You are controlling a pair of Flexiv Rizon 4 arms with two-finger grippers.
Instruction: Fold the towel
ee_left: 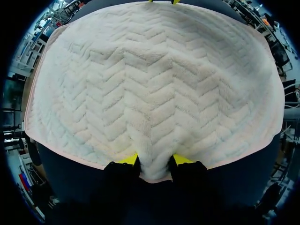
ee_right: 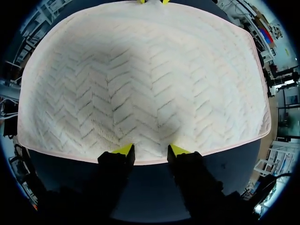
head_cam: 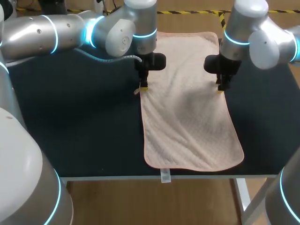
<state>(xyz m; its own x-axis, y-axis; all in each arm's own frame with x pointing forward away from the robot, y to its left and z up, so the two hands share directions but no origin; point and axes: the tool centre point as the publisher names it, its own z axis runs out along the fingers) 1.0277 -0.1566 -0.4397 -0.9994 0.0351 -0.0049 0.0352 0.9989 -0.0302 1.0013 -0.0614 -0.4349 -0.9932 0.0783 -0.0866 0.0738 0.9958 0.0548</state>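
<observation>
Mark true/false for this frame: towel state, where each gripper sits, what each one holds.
1. The towel lies spread out, unfolded, on the dark table. True.
2. The left gripper pinches a bunched ridge of towel at its edge. True.
3. The right gripper holds the towel lifted off the table. False: its fingers stand open at the towel's edge, with the cloth flat between them.
4. Both grippers are at the same long edge. False: they are at opposite long edges.
</observation>
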